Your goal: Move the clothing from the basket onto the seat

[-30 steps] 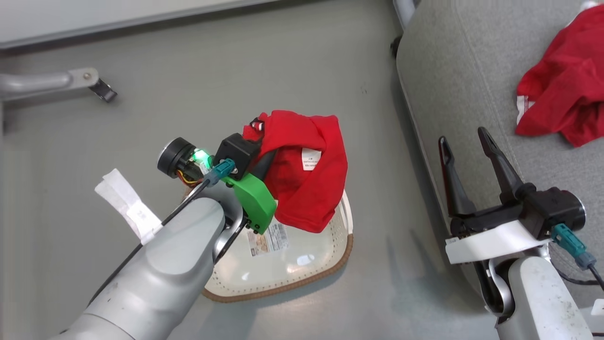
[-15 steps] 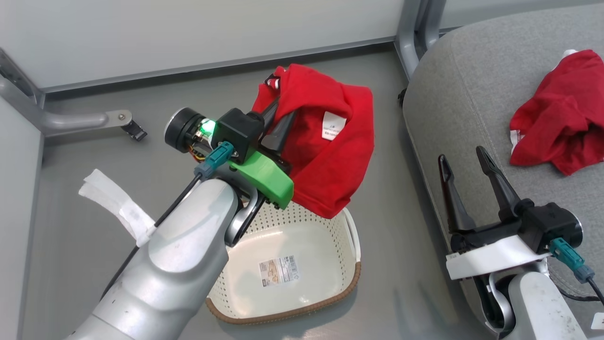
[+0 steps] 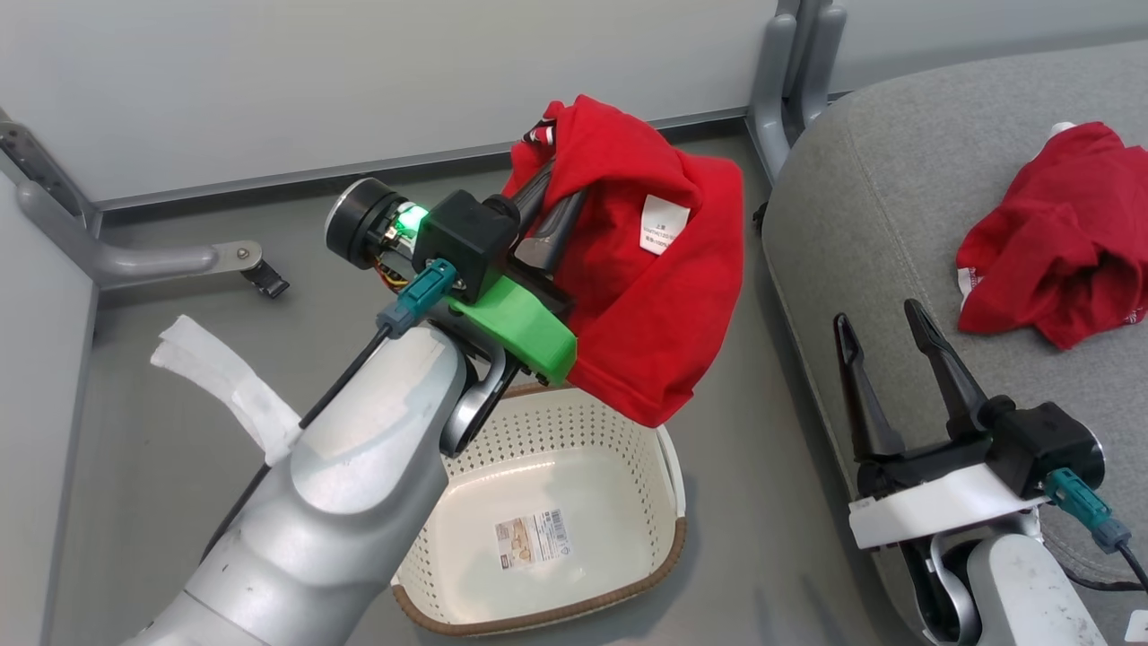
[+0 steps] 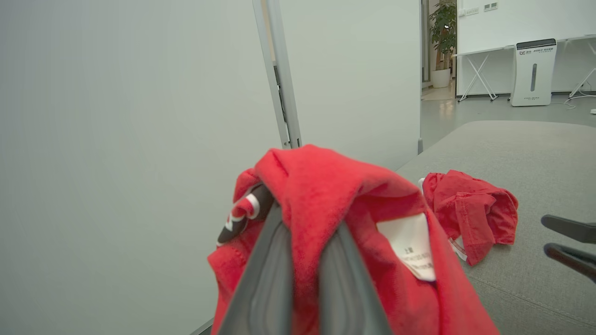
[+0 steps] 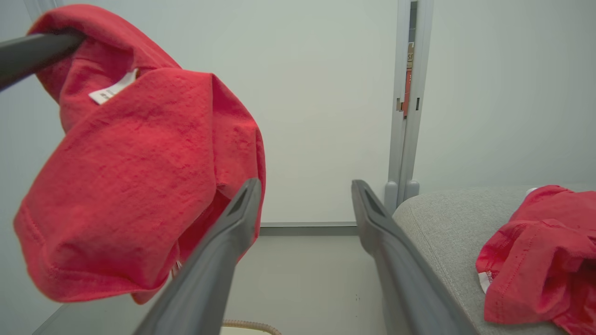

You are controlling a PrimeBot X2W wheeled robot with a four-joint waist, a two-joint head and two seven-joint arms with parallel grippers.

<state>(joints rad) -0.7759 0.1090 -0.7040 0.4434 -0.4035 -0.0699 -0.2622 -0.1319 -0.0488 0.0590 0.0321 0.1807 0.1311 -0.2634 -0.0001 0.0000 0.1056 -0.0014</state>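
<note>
The grey floor point(image 3: 143, 467) carries the cream perforated laundry basket point(image 3: 583, 431), which stands near the rounded edge of the light-grey upholstered seat point(image 3: 861, 224). On the seat lies one crumpled red shirt point(image 3: 1049, 251), well in from that edge.

matt red cloth shirt point(image 3: 646, 296); glossy plastic basket point(image 3: 583, 426) (seat point(image 3: 861, 206): coarse grey fabric).

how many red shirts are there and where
2. One red shirt hangs from the left gripper above the basket; the other shirt lies crumpled on the seat. None seems hidden: the basket's inside looks bare.
</note>
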